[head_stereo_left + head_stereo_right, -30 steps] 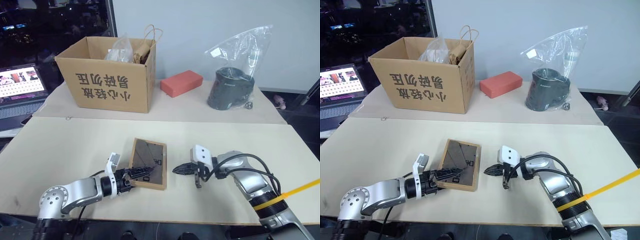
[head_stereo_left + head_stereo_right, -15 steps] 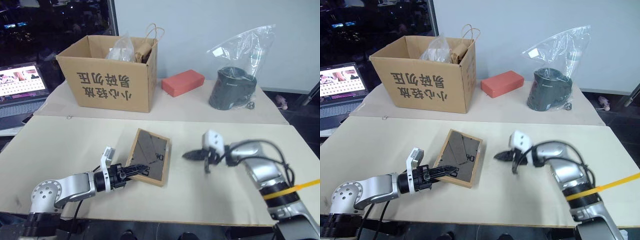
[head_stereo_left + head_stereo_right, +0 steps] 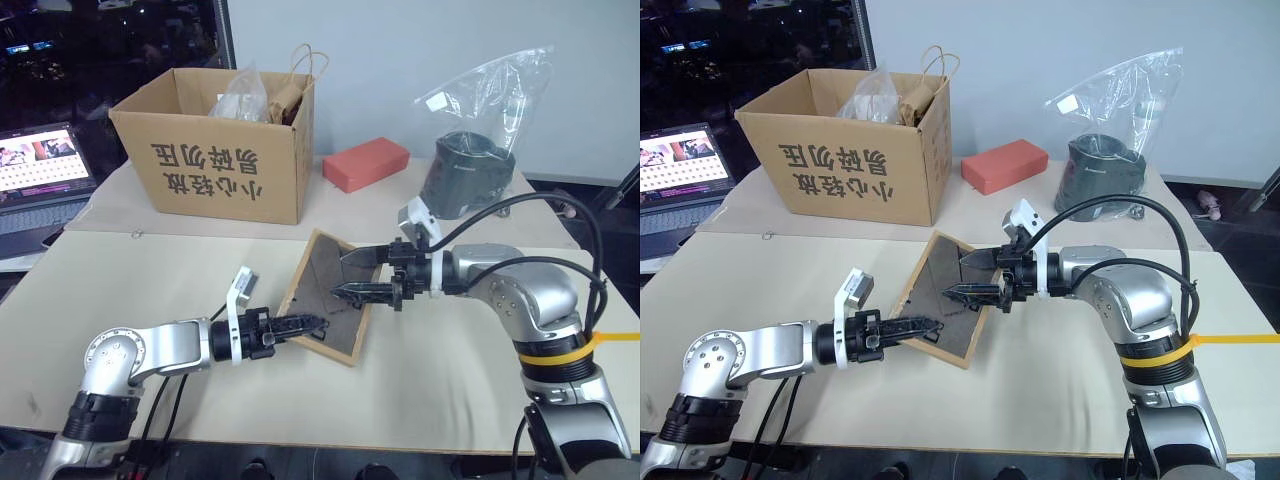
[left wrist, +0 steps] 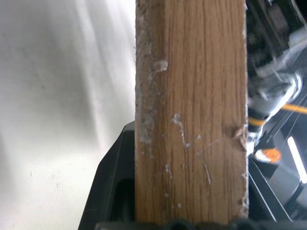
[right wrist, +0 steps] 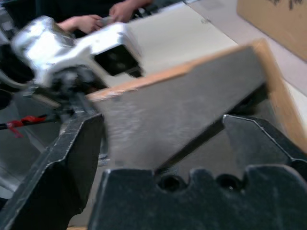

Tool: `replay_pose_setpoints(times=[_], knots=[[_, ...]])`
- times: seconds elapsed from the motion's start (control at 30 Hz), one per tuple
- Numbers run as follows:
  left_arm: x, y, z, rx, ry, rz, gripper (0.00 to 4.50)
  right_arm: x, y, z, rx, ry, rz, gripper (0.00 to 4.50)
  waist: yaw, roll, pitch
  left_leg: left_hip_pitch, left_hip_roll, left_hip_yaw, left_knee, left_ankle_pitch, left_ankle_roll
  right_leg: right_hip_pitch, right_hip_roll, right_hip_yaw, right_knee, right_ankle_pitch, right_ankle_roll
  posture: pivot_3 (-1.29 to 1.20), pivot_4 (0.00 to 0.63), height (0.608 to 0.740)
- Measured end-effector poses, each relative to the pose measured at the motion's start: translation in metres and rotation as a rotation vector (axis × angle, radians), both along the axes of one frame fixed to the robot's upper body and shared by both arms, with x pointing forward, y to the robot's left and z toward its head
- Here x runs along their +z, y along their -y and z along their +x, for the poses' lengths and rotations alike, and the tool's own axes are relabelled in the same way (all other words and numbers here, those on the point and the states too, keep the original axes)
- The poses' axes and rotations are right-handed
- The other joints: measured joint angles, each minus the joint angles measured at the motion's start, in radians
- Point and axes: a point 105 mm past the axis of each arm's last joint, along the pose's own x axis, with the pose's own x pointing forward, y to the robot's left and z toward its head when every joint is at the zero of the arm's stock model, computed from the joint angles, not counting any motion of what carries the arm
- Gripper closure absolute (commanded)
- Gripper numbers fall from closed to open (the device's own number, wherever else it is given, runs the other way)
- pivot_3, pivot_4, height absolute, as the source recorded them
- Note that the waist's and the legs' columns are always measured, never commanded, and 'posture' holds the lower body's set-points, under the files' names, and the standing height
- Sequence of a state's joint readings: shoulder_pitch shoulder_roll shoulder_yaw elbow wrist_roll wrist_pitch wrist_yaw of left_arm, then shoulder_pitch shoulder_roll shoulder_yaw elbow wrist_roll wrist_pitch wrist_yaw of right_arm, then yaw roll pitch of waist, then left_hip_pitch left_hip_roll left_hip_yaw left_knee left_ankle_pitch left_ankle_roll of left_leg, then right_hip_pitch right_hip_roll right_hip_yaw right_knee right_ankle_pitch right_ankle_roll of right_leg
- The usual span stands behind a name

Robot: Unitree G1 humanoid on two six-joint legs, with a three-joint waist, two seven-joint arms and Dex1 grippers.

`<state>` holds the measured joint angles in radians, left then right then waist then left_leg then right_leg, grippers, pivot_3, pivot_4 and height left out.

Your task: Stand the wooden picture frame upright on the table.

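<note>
Now wooden picture frame (image 3: pixel 327 296) tilted, held up off table (image 3: pixel 150 290); left gripper (image 3: pixel 308 324) pinching near edge, right gripper (image 3: pixel 352 274) spread wide at back. Bare tabletop around. One frame, two grippers.

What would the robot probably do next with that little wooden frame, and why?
Probably pull the open right gripper back from the wooden picture frame's raised edge since the left gripper holds it. The frame is tilted, back panel facing up, its near edge pinched by the left gripper, all of it lifted off the table. The right fingers straddle it without clamping.
</note>
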<state>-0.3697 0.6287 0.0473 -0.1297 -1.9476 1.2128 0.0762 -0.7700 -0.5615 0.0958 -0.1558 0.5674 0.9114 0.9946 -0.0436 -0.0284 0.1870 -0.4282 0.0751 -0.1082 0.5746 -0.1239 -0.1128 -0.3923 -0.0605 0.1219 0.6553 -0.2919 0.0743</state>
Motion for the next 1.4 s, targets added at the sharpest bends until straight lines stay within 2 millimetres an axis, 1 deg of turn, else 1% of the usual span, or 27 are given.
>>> replay_pose_setpoints(times=[0.13, 0.23, 0.3, 0.4, 0.47, 0.53, 0.63, 0.7, 0.83, 0.87, 0.9, 0.97, 1.07, 1.13, 1.2, 1.3, 1.4], knots=[[-0.001, 0.0, 0.002, 0.021, 0.003, 0.006, 3.35, -0.004, 0.0, 0.002, -0.021, -0.008, -0.02, 0.04, 0.001, 0.0, 0.0, -0.002, 0.0, 0.0, 0.001, 0.0, 0.0, -0.002, 0.0, 0.0, 0.0, 0.0, 0.0, 0.0, 0.15, 0.74], [0.0, -0.001, 0.004, 0.039, 0.008, 0.003, 3.35, -0.004, -0.001, -0.001, -0.005, -0.02, -0.02, 0.04, 0.001, 0.0, 0.0, -0.003, 0.0, 0.0, 0.001, 0.0, 0.0, -0.002, 0.0, 0.0, 0.0, 0.0, 0.0, 0.0, 0.15, 0.74], [0.002, -0.001, 0.004, 0.042, 0.015, -0.002, 3.35, -0.006, -0.004, -0.011, 0.051, -0.024, -0.021, 0.04, 0.001, 0.0, 0.0, -0.003, 0.0, 0.0, 0.0, 0.0, 0.0, -0.003, 0.0, 0.0, 0.0, 0.0, 0.0, 0.0, 0.15, 0.74], [0.005, 0.002, 0.004, 0.029, 0.028, -0.002, 3.35, -0.011, -0.019, -0.043, 0.24, 0.027, 0.003, 0.04, 0.001, 0.0, 0.0, -0.003, 0.0, 0.0, 0.0, 0.0, 0.0, -0.003, 0.0, 0.0, 0.0, 0.0, 0.001, 0.0, 0.15, 0.74], [0.006, 0.003, 0.001, 0.007, 0.035, 0.004, 3.35, -0.007, -0.021, -0.047, 0.27, 0.074, 0.019, 0.04, 0.0, 0.0, 0.0, -0.003, 0.0, 0.0, 0.001, 0.0, 0.0, -0.003, 0.0, 0.0, 0.0, -0.001, 0.002, 0.0, 0.15, 0.74], [0.007, 0.0, 0.0, 0.002, 0.041, 0.013, 3.35, -0.001, -0.023, -0.049, 0.28, 0.123, 0.043, 0.04, -0.002, 0.0, 0.0, -0.002, 0.0, 0.0, 0.001, 0.001, -0.001, -0.003, 0.0, 0.0, 0.001, -0.002, 0.003, 0.0, 0.15, 0.74], [0.007, -0.007, -0.002, -0.007, 0.041, 0.026, 3.35, 0.004, -0.019, -0.044, 0.253, 0.22, 0.028, 0.04, -0.001, 0.0, 0.0, -0.003, 0.0, 0.0, 0.001, 0.001, -0.001, -0.003, 0.0, 0.0, 0.001, -0.003, 0.005, 0.0, 0.15, 0.74], [0.007, -0.012, -0.002, -0.009, 0.033, 0.023, 3.35, 0.002, -0.007, -0.032, 0.191, 0.312, -0.041, 0.04, 0.002, 0.0, 0.0, -0.003, 0.0, 0.0, 0.001, 0.001, -0.001, -0.003, 0.0, 0.0, 0.0, -0.003, 0.005, 0.0, 0.15, 0.74], [0.008, -0.025, 0.003, 0.012, 0.009, -0.021, 3.35, -0.016, 0.032, 0.001, 0.027, 0.439, -0.206, 0.04, 0.005, 0.0, 0.0, -0.004, 0.0, 0.0, 0.0, 0.001, -0.001, -0.004, 0.0, 0.0, 0.0, -0.003, 0.005, 0.0, 0.15, 0.74], [0.009, -0.03, 0.004, 0.02, 0.004, -0.038, 3.35, -0.021, 0.047, 0.008, -0.013, 0.471, -0.264, 0.04, 0.005, 0.0, 0.0, -0.005, 0.0, 0.0, 0.0, 0.001, -0.001, -0.005, 0.0, 0.0, 0.0, -0.003, 0.005, 0.0, 0.15, 0.74], [0.01, -0.034, 0.005, 0.026, 0.002, -0.045, 3.35, -0.023, 0.055, 0.011, -0.033, 0.489, -0.292, 0.04, 0.004, 0.0, 0.0, -0.006, 0.0, 0.0, 0.0, 0.001, -0.001, -0.007, 0.0, 0.0, 0.0, -0.003, 0.005, 0.0, 0.15, 0.74], [0.013, -0.041, 0.007, 0.037, -0.001, -0.062, 3.35, -0.015, 0.066, 0.013, -0.059, 0.569, -0.304, 0.04, -0.002, 0.0, 0.0, -0.008, 0.0, 0.0, 0.0, 0.001, -0.001, -0.01, 0.0, 0.0, 0.002, -0.001, 0.003, 0.0, 0.15, 0.74], [0.012, -0.04, 0.006, 0.024, -0.013, -0.076, 3.35, -0.008, 0.071, 0.011, -0.06, 0.741, -0.35, 0.04, -0.004, 0.0, 0.0, -0.008, 0.0, 0.0, 0.0, 0.001, -0.001, -0.01, 0.0, 0.0, 0.002, -0.001, 0.002, 0.0, 0.15, 0.74], [0.013, -0.038, 0.009, 0.025, -0.017, -0.102, 3.35, -0.007, 0.073, 0.015, -0.128, 0.917, -0.367, 0.04, -0.001, 0.0, 0.0, -0.008, 0.0, 0.0, 0.001, 0.001, -0.001, -0.01, 0.0, 0.0, 0.003, -0.001, 0.002, 0.0, 0.15, 0.74], [0.014, -0.035, 0.01, 0.017, -0.013, -0.119, 3.35, -0.011, 0.069, 0.016, -0.194, 1.059, -0.341, 0.04, 0.0, 0.0, 0.0, -0.008, 0.0, 0.0, 0.001, 0.001, -0.001, -0.01, 0.0, 0.0, 0.003, -0.001, 0.002, 0.0, 0.15, 0.74], [0.016, -0.031, 0.01, 0.009, -0.009, -0.134, 3.35, -0.019, 0.062, 0.014, -0.242, 1.214, -0.348, 0.04, 0.0, 0.0, 0.0, -0.008, 0.0, 0.0, 0.001, 0.002, -0.003, -0.011, 0.0, 0.0, 0.004, 0.0, -0.001, 0.0, 0.15, 0.74], [0.014, -0.028, 0.011, 0.006, -0.015, -0.14, 3.35, -0.025, 0.051, 0.011, -0.243, 1.357, -0.371, 0.04, -0.002, 0.0, 0.0, -0.008, 0.0, 0.0, 0.001, 0.003, -0.003, -0.011, 0.0, 0.0, 0.006, 0.001, -0.001, 0.0, 0.15, 0.74]])
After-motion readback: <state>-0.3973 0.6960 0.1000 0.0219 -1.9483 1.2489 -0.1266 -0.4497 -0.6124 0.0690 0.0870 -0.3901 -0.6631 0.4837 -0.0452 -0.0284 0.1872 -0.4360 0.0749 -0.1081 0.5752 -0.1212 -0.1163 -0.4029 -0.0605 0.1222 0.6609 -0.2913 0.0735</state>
